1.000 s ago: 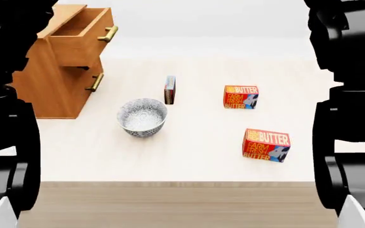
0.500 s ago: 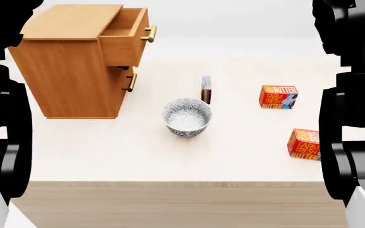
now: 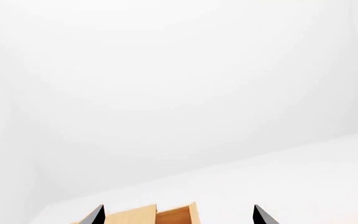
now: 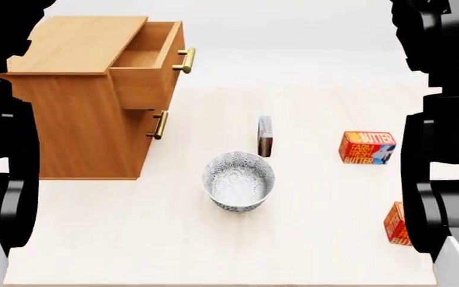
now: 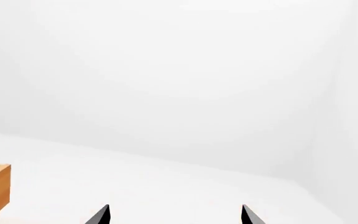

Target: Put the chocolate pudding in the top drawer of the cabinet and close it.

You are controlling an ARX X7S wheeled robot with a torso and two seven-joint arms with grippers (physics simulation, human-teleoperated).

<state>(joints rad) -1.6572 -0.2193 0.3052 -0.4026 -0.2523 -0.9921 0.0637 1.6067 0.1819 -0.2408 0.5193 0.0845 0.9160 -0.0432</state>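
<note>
Wooden cabinet (image 4: 78, 95) stands at the surface's (image 4: 134, 239) left, its top drawer (image 4: 146, 63) pulled open. The chocolate pudding (image 4: 265, 136) stands on edge just behind the bowl (image 4: 238, 180). Both pincers, left (image 3: 177, 215) and right (image 5: 174, 214), are apart, holding nothing.

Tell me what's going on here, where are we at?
Nothing is held yet. The pudding stands on edge on the table, behind the bowl. The cabinet's top drawer is already pulled open. Both grippers are open and raised, left and right, away from the items.
</note>
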